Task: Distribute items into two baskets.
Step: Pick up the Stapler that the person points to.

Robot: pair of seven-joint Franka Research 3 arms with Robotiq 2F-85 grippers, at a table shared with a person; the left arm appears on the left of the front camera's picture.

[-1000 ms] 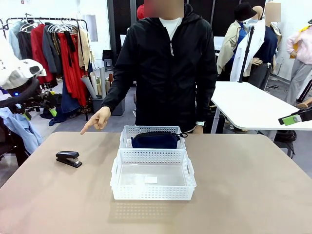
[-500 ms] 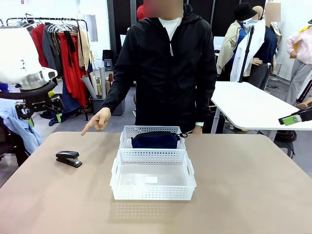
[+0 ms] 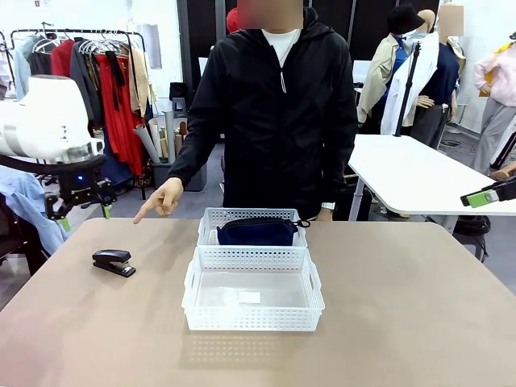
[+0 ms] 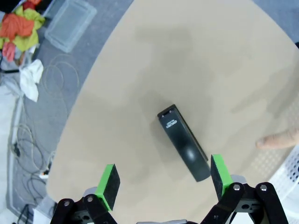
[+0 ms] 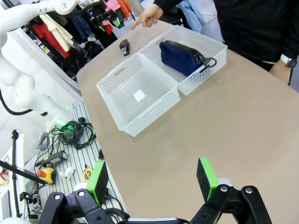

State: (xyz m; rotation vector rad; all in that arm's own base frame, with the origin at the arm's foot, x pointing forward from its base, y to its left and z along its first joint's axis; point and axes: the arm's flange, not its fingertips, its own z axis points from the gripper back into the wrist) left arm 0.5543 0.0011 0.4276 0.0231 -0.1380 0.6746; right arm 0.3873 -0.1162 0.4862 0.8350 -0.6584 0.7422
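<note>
The black stapler (image 3: 113,262) (image 4: 183,142) (image 5: 124,46) lies on the tan table, left of the baskets. My left gripper (image 3: 85,216) (image 4: 163,181) hangs open in the air above and just behind it, holding nothing. The far white basket (image 3: 211,218) (image 5: 212,58) holds the navy pouch (image 3: 258,232) (image 5: 180,58). In front of it, the near basket (image 3: 252,318) (image 5: 154,105) has just a small label on its floor. The person's hand (image 3: 159,200) (image 5: 148,17) points toward the stapler; a fingertip (image 4: 280,139) shows. My right gripper (image 3: 482,197) (image 5: 152,179) is open, high off the table's right side.
A person in a black jacket stands at the far edge behind the baskets. A clothes rack (image 3: 97,72) is at the back left and a white table (image 3: 419,173) at the back right. Cables and a bin (image 4: 70,23) lie on the floor past the table's left edge.
My left arm has swung in from the left and come down, bringing its open gripper over the stapler. The baskets, pouch, stapler, pointing hand and right gripper have stayed put.
</note>
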